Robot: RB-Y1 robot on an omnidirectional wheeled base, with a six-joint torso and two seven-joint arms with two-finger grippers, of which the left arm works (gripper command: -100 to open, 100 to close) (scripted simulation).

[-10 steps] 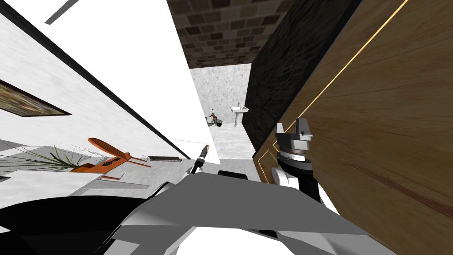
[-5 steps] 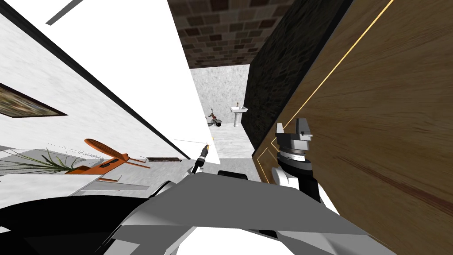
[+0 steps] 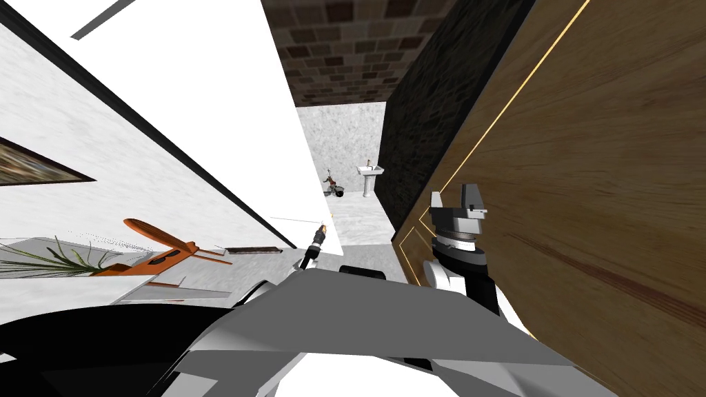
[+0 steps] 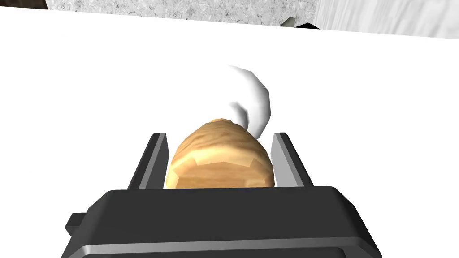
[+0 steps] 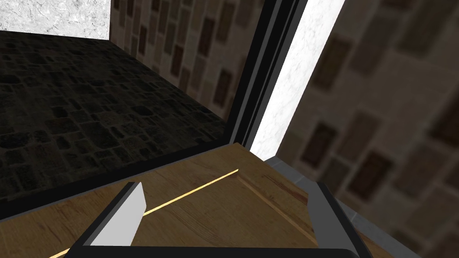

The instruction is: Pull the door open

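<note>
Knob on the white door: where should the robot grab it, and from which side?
Grip the knob across its fat round middle, coming straight at its end, facing the door. It bulges on a thin neck, so fingers on both sides likely won't slip off. The left gripper holds it so.

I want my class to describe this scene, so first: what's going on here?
The robot's left claw is shut on the wooden knob of a white door, gripping it by its sides. The right claw is open and holds nothing, hovering close to a brown wooden panel with a thin gold line. Between the door and the panel, a gap shows a basin farther off.
</note>
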